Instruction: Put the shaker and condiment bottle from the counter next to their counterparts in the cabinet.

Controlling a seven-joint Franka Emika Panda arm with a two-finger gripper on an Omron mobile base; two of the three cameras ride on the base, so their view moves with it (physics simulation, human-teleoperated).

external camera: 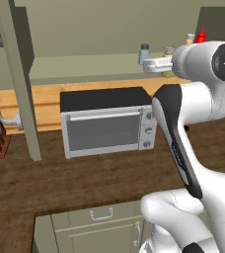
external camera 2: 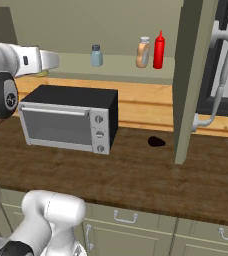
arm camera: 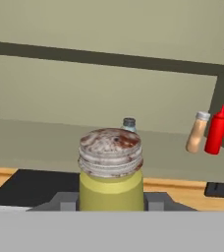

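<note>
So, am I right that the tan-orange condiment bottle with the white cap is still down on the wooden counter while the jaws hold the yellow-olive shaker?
Not quite. The tan-orange condiment bottle with the white cap already stands on the olive-grey cabinet shelf, right beside the bright red squeeze bottle, as the right base view shows. The rest holds: the jaws are closed on the yellow-olive shaker.

A small yellow-olive shaker (arm camera: 111,182) with a worn silver cap stands upright, clamped between the end effector (arm camera: 111,201) fingers. Ahead of it, on the olive-grey cabinet (arm camera: 45,138) shelf, a pale blue-grey shaker (arm camera: 129,124) stands just beyond. Further right, the tan condiment bottle (arm camera: 197,132) stands beside an upright red squeeze bottle (arm camera: 216,130).
</note>
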